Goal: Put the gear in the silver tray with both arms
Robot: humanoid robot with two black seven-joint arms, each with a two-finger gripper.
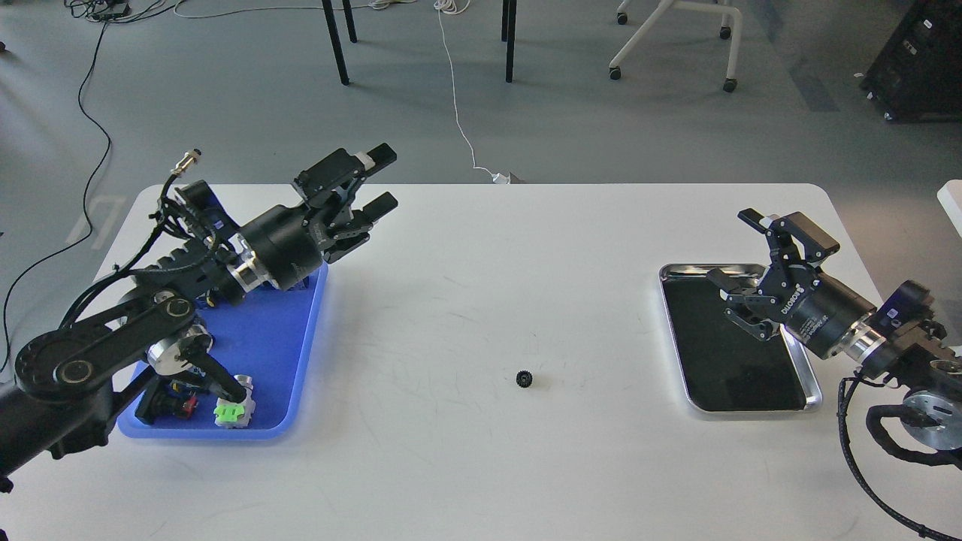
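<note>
White table (pixel 481 466), seen from the head view. The gear (pixel 524 379) is found lying alone on the bare tabletop, a little right of centre, well apart from both trays. It is seen as a small, black, round piece; the bore and any further detail are too small to be made out.

The silver tray (pixel 815 394) is set at the right side of the table: rectangular, rounded corners, a bright raised rim, a dark reflective bottom. Nothing is seen lying in it.

The right gripper (pixel 727 255) is held above the tray's far end, its fingers spread wide, nothing caught between them.

The left gripper (pixel 385 177) is raised over the far right corner of the blue tray (pixel 297 361), fingers parted with a clear gap, nothing held. A few small parts, one of them green and white (pixel 234 412), are seen at the near end of the blue tray.
</note>
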